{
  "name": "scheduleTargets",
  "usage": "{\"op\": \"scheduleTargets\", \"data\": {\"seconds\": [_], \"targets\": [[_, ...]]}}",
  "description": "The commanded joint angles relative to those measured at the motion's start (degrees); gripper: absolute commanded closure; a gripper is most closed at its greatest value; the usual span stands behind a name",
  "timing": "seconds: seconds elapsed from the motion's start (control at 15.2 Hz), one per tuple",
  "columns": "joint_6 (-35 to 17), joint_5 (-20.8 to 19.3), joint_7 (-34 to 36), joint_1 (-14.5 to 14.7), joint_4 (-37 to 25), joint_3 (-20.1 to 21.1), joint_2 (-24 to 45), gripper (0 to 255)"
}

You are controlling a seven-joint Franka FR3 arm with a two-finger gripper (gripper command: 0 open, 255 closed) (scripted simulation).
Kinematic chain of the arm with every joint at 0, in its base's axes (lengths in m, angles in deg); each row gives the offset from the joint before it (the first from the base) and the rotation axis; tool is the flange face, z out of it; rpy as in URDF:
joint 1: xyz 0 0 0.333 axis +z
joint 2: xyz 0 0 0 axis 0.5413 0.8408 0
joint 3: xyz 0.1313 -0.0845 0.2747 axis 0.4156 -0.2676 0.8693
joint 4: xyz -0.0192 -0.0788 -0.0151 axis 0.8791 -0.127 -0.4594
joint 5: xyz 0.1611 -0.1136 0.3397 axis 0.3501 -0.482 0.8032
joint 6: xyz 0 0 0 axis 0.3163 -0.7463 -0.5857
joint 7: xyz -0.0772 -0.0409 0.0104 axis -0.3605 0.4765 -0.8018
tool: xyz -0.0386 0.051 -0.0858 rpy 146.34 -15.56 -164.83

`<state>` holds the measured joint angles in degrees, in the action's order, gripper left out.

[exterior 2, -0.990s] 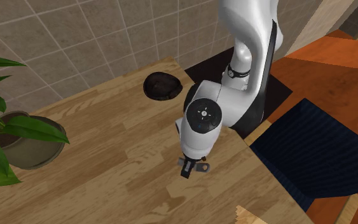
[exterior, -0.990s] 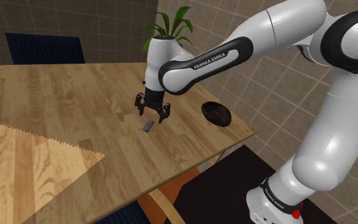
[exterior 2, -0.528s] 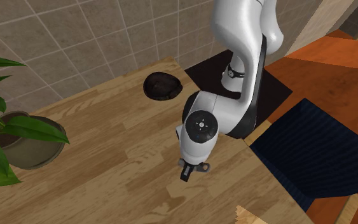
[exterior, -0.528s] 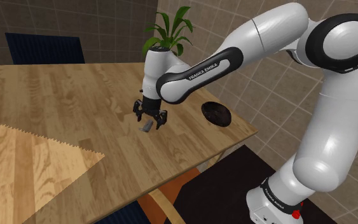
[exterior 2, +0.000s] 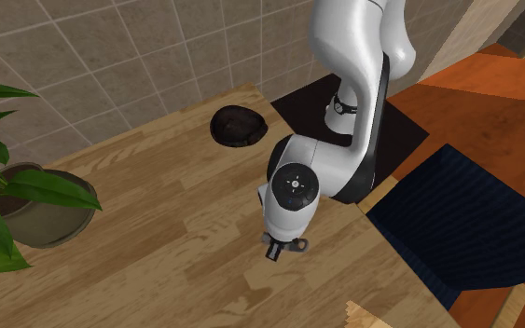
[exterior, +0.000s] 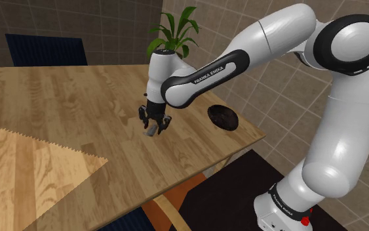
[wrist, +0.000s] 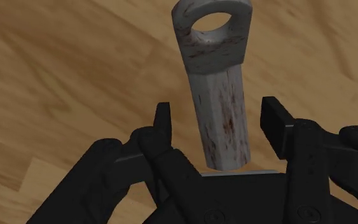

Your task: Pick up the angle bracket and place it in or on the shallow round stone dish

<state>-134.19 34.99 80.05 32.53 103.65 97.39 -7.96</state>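
Wrist view is showing the claw (wrist: 219, 119) spread either side of the grey bracket (wrist: 217, 76) lying on the desk (wrist: 56, 76), not gripping; closing squarely on its straight part is looking wisest

The shoulder camera looked down over the table (exterior: 58, 98) from beside the stand (exterior: 232, 187). The second looked steeply down from across the table, facing the stand (both caught the dish (exterior: 223, 117)). The wrist camera sat close above the bracket (wrist: 217, 95).
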Motion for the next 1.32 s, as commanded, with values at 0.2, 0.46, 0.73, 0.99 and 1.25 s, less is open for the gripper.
{"op": "scheduleTargets", "data": {"seconds": [0.2,0.46,0.73,0.99,1.25], "targets": [[0.0,0.0,0.0,0.0,0.0,0.0,0.0,255],[0.0,0.0,0.0,0.0,0.0,0.0,0.0,255],[-0.6,2.6,1.7,0.2,1.7,1.6,-2.2,0],[-1.5,7.9,5.1,0.9,4.3,4.7,-6.4,0],[-3.4,6.4,6.1,1.5,4.6,4.0,-4.6,0]]}}
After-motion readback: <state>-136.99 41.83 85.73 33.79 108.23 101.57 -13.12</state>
